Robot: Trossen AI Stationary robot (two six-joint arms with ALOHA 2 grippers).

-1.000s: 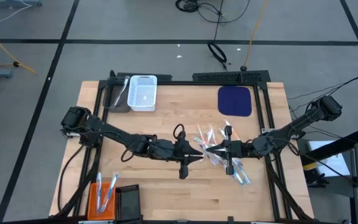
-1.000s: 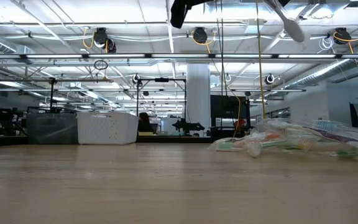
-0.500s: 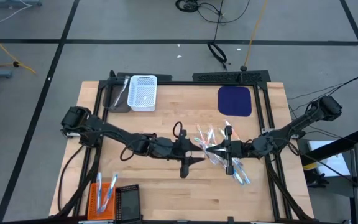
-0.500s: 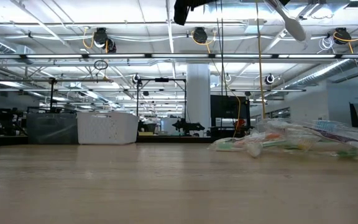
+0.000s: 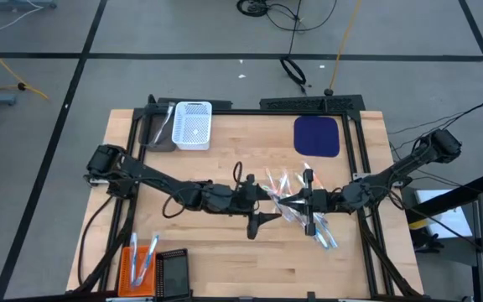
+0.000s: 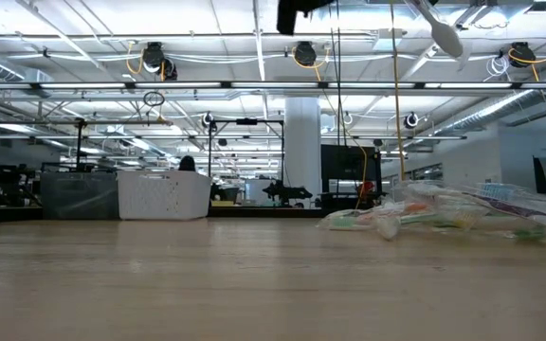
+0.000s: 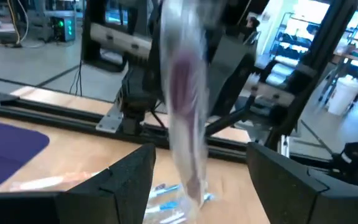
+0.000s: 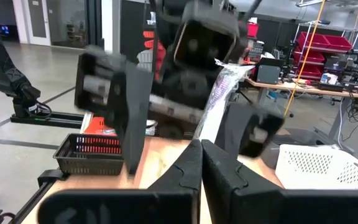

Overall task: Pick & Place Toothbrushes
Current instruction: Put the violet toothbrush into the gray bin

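A loose pile of wrapped toothbrushes (image 5: pixel 277 183) lies on the wooden table right of centre and also shows in the low view (image 6: pixel 444 218). One toothbrush in a clear wrapper (image 8: pixel 219 99), with a pink handle (image 7: pixel 182 93), is held high above the table by my right gripper (image 8: pixel 201 149), which is shut on it and reaches in from the right (image 5: pixel 285 202). My left gripper (image 7: pixel 201 155) faces it from the left (image 5: pixel 268 208). It is open, with one finger on either side of the wrapper and no touch that I can see. My right gripper pinches the wrapped toothbrush between its two shut fingers, on the wrapper (image 8: pixel 207 132) right at the fingertips. The fingers come level from the table's right side and lie across the toothbrush. The toothbrush stands nearly upright, lifted clear of the table.
A white basket (image 5: pixel 193 126) and a grey one (image 5: pixel 158 132) stand at the far left. A dark blue mat (image 5: pixel 317 136) lies at the far right. An orange basket holding toothbrushes (image 5: pixel 139 264) and a black basket (image 5: pixel 173 273) sit at the near left edge.
My left gripper has opened, and its fingers now stand wide apart around the wrapped toothbrush. It has also tipped a little. My right gripper has kept still with the toothbrush in its hold.
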